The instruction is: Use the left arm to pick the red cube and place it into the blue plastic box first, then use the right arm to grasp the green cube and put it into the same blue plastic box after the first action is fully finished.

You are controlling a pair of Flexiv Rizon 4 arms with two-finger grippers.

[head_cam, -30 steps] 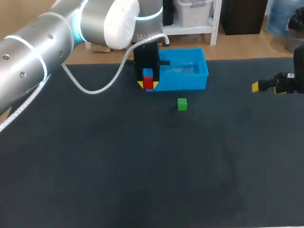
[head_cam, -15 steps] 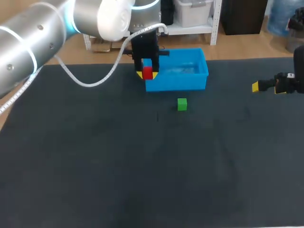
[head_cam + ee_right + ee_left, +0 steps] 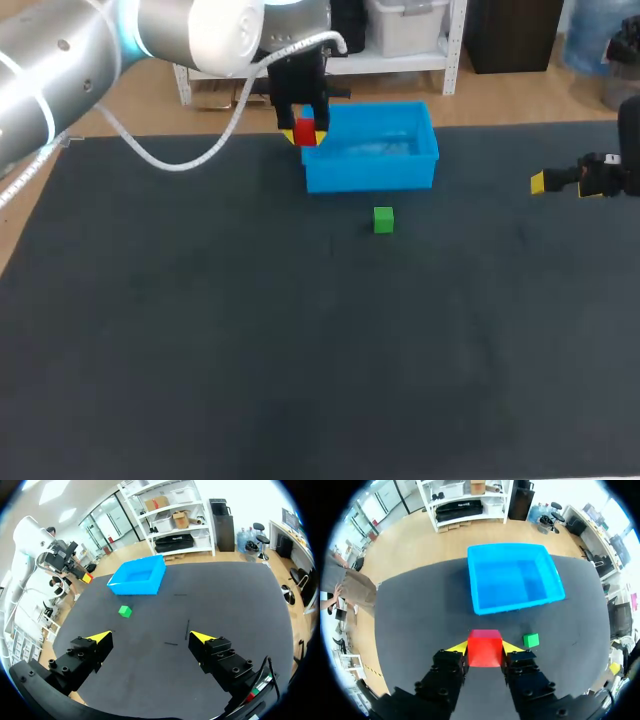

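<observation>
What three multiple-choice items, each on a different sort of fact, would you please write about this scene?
1. Where is the green cube relative to the blue plastic box?
A. inside it
B. on the table, outside it
C. balanced on its rim

2. How many cubes lie in the box?
A. none
B. one
C. two

3. What is the state of the left gripper?
A. open and empty
B. shut on the red cube
C. shut on the green cube

Answers:
1 B, the cube sits on the dark table apart from the box.
2 A, the left wrist view shows the box's inside bare.
3 B, both yellow tips press the red cube's sides.
</observation>
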